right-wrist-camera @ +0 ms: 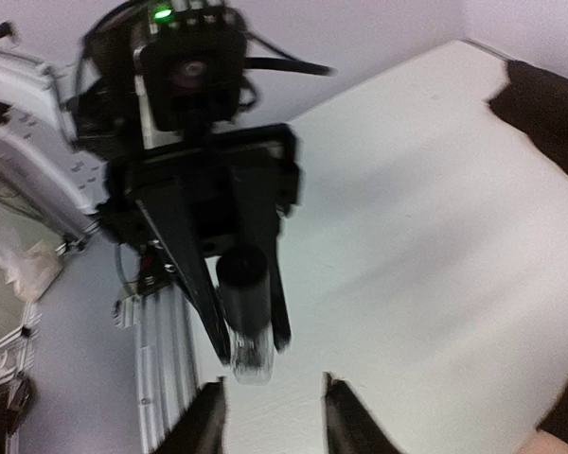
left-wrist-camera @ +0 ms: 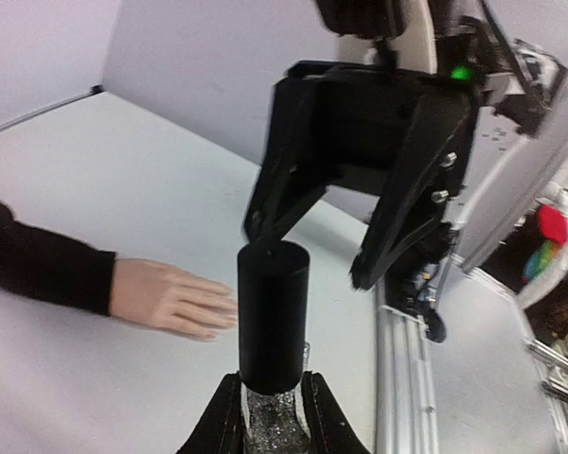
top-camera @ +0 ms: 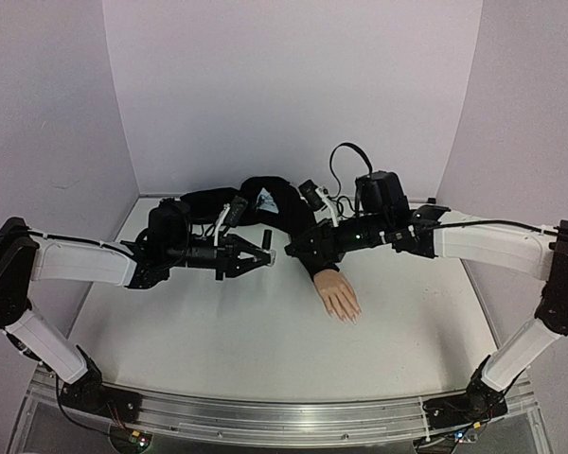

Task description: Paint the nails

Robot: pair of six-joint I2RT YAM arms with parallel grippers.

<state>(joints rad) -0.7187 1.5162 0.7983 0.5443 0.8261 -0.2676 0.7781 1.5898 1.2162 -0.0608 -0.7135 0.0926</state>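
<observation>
Top external view gives me both arms reaching in from the sides so that they meet nose to nose over the back half of the white bench (top-camera: 218, 340). The left pincer (top-camera: 263, 256) points right and the right pincer (top-camera: 290, 248) points left, with their tips near each other.

On my left wrist feed the left pincer is pinching the small clear bottle (left-wrist-camera: 270, 411) by its glass body, which has glittery stuff inside. The black cap (left-wrist-camera: 273, 317) is on the bottle and sticks up clear of the fingers. Facing it, the right pincer is spread, one dark finger on either side of the cap's top and a little behind it. I can't see either one touching the cap. My right wrist feed agrees, though it is blurred: its own two fingertips stand apart at the bottom edge with nothing between them, and the bottle hangs in the opposite grip just beyond.

The mannequin hand (top-camera: 338, 295) lies flat on the bench right of centre, just nearer to me than the right pincer, fingers aimed at the near edge. The nails (top-camera: 350, 317) sit at those fingertips, too small for me to judge their colour. Its black sleeve (top-camera: 275, 203) trails back toward the rear wall behind both pincers.
</observation>
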